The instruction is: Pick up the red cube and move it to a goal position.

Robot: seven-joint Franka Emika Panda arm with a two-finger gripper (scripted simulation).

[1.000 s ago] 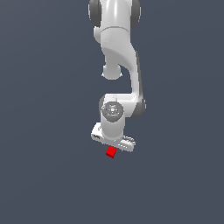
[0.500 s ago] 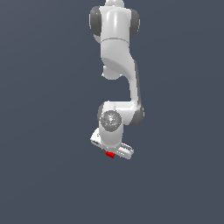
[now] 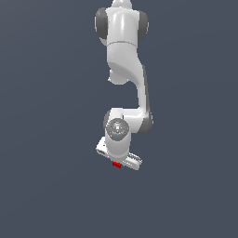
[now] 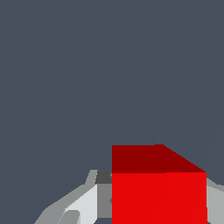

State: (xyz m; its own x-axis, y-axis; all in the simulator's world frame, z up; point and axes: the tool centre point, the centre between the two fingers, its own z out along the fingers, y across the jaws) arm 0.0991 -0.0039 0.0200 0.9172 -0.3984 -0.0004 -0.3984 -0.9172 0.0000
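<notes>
The red cube [image 3: 116,164] shows in the exterior view only as a small red sliver under the white hand. My gripper [image 3: 118,161] sits directly over it, low against the dark grey floor. In the wrist view the red cube [image 4: 158,192] fills the space between my two fingers. A grey finger pad [image 4: 103,199] touches one side and the other finger [image 4: 215,199] touches the opposite side. The gripper is shut on the cube. The cube's lower part is out of the wrist view.
A plain dark grey floor [image 3: 51,186] stretches all around the arm. The white arm [image 3: 123,51] rises above the gripper in the exterior view. No other objects or goal marker show.
The hand has come down over the red cube, which now shows far less in the exterior view. The cube has stayed in place.
</notes>
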